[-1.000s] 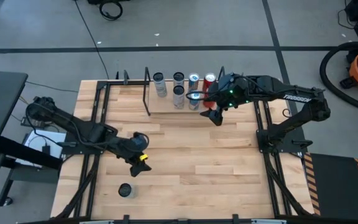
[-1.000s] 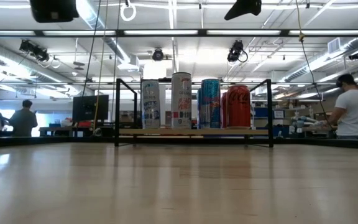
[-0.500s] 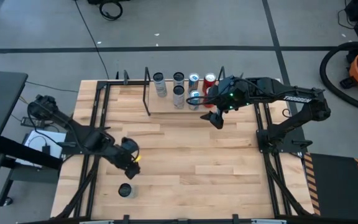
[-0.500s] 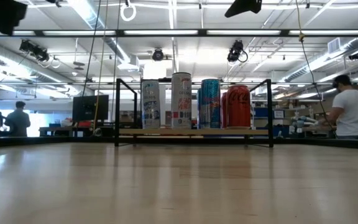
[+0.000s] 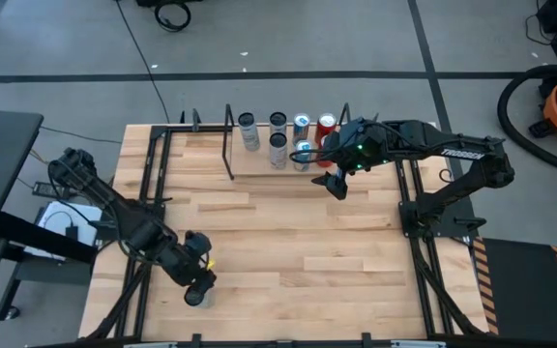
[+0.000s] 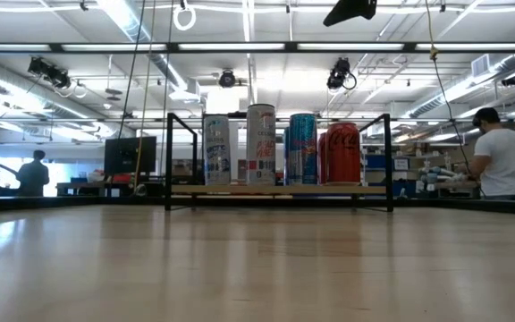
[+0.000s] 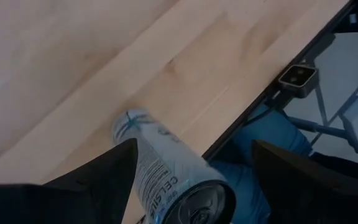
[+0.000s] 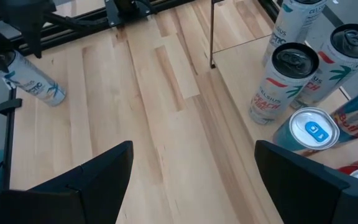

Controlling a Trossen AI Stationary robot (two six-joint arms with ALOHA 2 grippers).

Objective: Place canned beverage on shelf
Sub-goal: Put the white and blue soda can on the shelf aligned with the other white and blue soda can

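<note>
While the right arm waits by the shelf, the left arm reaches over the lone can at the table's near-left edge.

Left claw point(image 5: 199, 287): fingers spread, directly above the loose can point(image 5: 194, 297); can sits between the two fingers in the wrist view, no contact visible, not gripped.
Loose can: pale, blue markings, standing upright on the table point(image 5: 288, 232) nr the front-left corner, well apart from the shelf; top w/ pull tab faces the wrist cam point(image 7: 194, 202).
Right claw point(image 5: 334, 182): fingers spread, holding nothing, hovering just in front of the shelf's right end.
Shelf point(image 5: 259, 166): low pale board betw. black wire frames, at the table's far side, centre.
Cans on shelf: seven seen from above, two rows; back row white can point(image 5: 248, 123), second white can point(image 5: 278, 121), blue-topped can point(image 5: 302, 123), red can point(image 5: 326, 123); front row three more, partly under the right arm.
Low view: white point(image 6: 216, 149), white/red point(image 6: 260, 145), blue point(image 6: 302, 148), red point(image 6: 343, 153) cans upright side by side on the board.
Background: person in white shirt point(image 6: 501, 154) at right; another person point(image 6: 35, 173) far left.
</note>
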